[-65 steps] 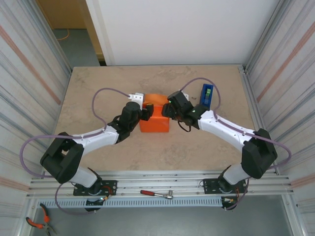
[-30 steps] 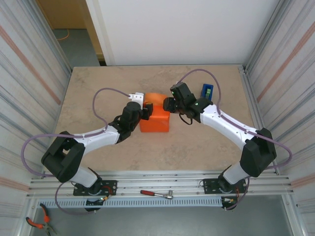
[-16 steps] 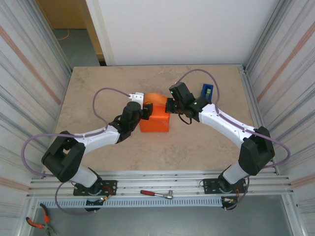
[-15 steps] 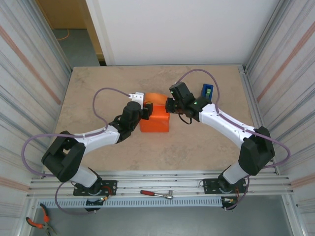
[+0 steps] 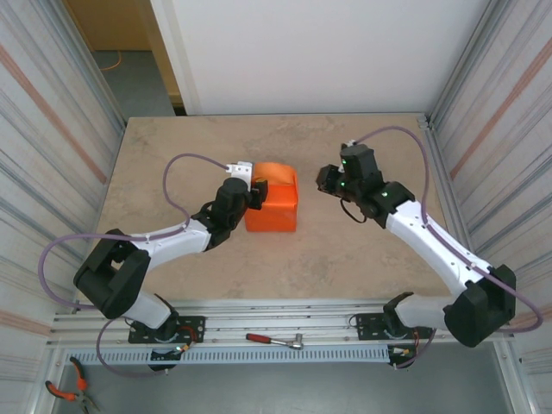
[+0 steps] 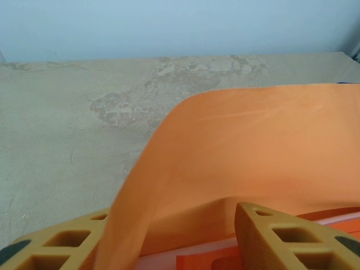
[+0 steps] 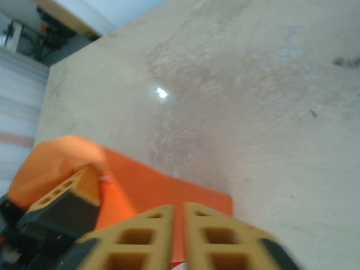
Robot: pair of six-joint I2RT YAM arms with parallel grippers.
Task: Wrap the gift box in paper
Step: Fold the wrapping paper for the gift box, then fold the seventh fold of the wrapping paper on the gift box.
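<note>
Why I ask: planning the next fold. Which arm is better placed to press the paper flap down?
Likely left arm: its jaws are at the paper, the flap between them; the right arm holds shut jaws apart from it.

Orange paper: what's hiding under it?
The paper drapes over a boxy shape. Under its curled flap, by the left gripper, a thin pale pink strip peeks out, probably the box. Everything else under it is covered.

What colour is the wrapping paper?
The paper is plain bright orange, with no pattern; the left wrist view shows it best.
</note>
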